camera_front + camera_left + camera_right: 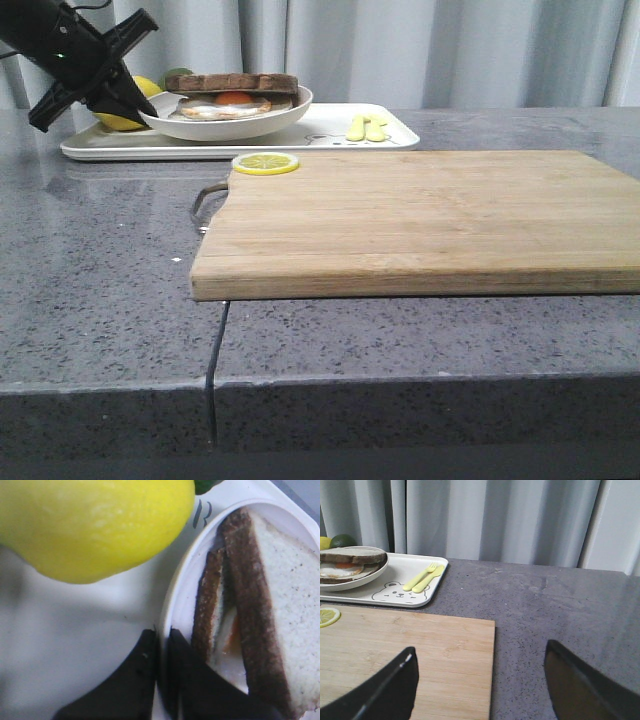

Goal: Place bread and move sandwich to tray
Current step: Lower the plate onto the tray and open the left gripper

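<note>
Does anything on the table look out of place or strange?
Only a small thing: a lemon slice lies alone on the far left corner of the cutting board. The sandwich sits neatly in its plate on the tray. Nothing is spilled.

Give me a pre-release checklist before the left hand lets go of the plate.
1. Plate resting on the tray: ok.
2. Bread on top of the fried egg: ok.
3. Left hand pinching the plate rim: ok, closed on it.
4. Lemon clear of the left hand: cannot tell, it sits very close.
5. Right hand open and away from the tray: ok.
6. Plate fully inside the tray rim: ok.
</note>
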